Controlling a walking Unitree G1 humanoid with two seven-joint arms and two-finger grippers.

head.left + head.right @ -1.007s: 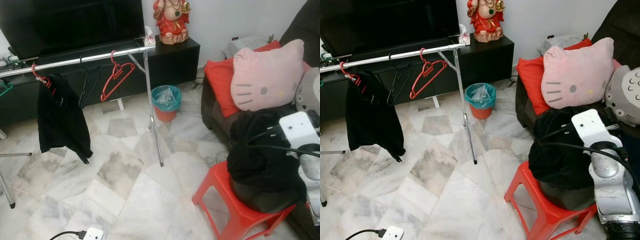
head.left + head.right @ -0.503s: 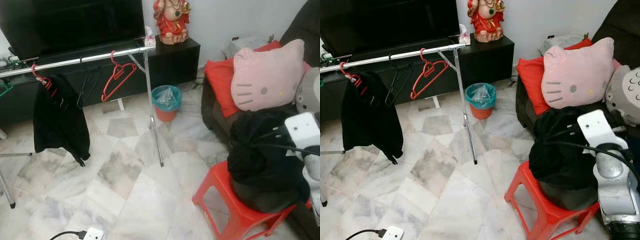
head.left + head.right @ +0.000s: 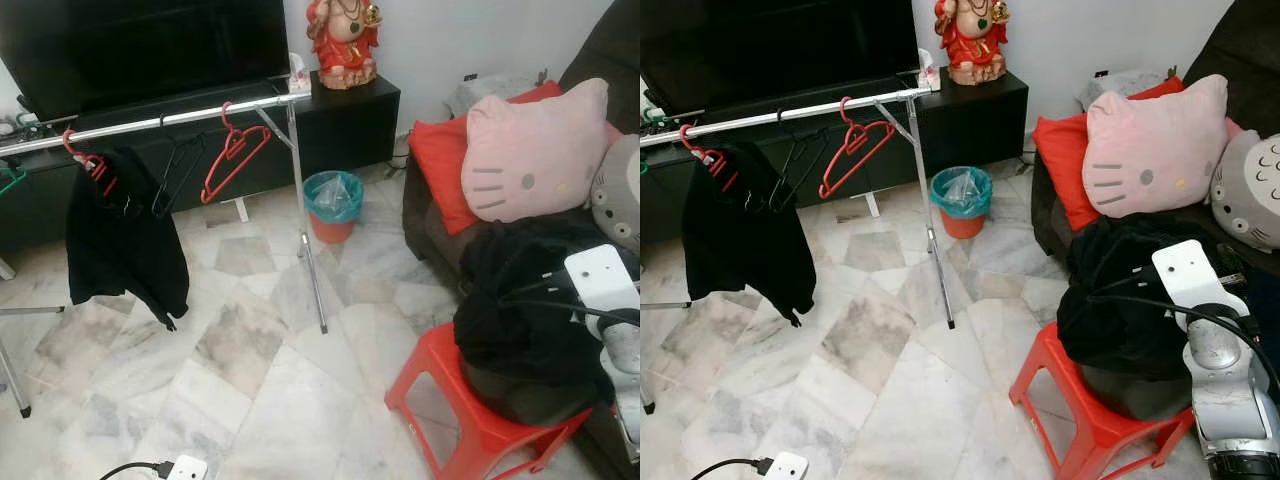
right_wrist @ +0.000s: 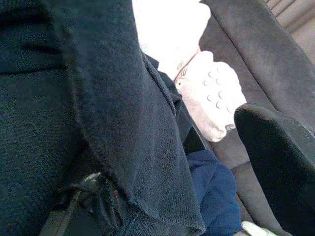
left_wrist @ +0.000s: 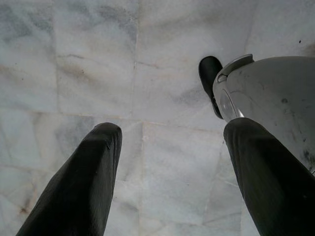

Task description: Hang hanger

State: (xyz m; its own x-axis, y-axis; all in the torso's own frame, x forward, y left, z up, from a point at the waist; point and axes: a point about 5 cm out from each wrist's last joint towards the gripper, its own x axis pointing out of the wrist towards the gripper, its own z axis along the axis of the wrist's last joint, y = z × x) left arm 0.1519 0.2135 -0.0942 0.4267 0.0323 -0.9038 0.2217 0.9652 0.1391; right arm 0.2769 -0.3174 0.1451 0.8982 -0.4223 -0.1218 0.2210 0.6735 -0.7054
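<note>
At near right, our right gripper (image 4: 162, 147), jaws wide, meets the black clothes pile (image 3: 1130, 300); left gripper (image 5: 170, 172) hangs wide; we should close on fabric only.

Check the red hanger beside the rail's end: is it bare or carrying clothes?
Bare. The red hanger hangs from the rail with only its open frame showing; nothing is draped on it.

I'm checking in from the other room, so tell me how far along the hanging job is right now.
Not done yet: a black garment on a red hanger hangs from the rail, beside an empty red hanger and a black one. In hand: nothing clearly; the right gripper is against the dark clothes pile on the red stool. The left gripper hangs open over the floor. Left: the pile.
</note>
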